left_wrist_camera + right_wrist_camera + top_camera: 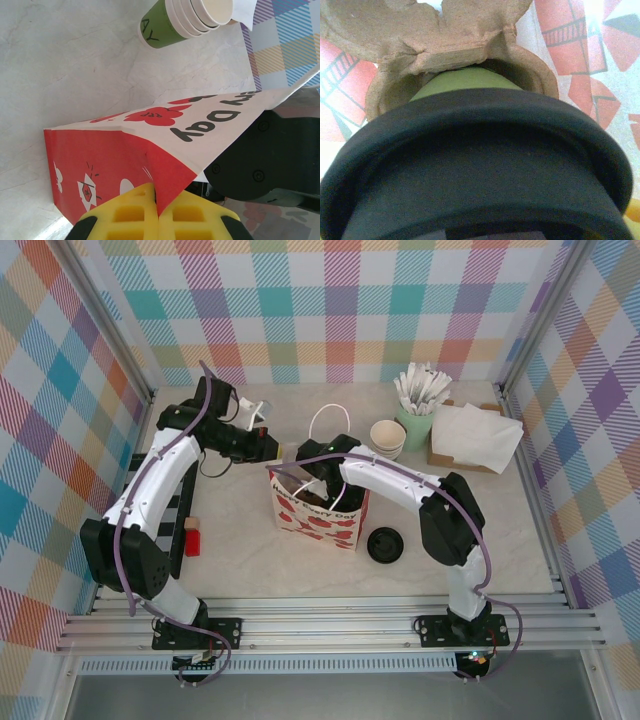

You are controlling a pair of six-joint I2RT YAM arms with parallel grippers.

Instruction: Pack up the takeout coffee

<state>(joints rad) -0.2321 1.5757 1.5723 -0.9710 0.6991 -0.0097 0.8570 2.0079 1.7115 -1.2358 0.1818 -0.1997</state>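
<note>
Coffee: takeout coffee [475, 170] is seated in cardboard carrier [395, 30] inside paper bag [320, 515], table centre | right gripper [305, 478]: lowered into bag, closed around the coffee | left gripper [157, 192]: pinched shut on bag's far left edge

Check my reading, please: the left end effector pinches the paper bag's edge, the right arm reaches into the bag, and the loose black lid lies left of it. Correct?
Not quite: the loose black lid lies right of the paper bag, as the top external view shows. The left end effector does pinch the bag's edge, and the right arm reaches inside.
</note>
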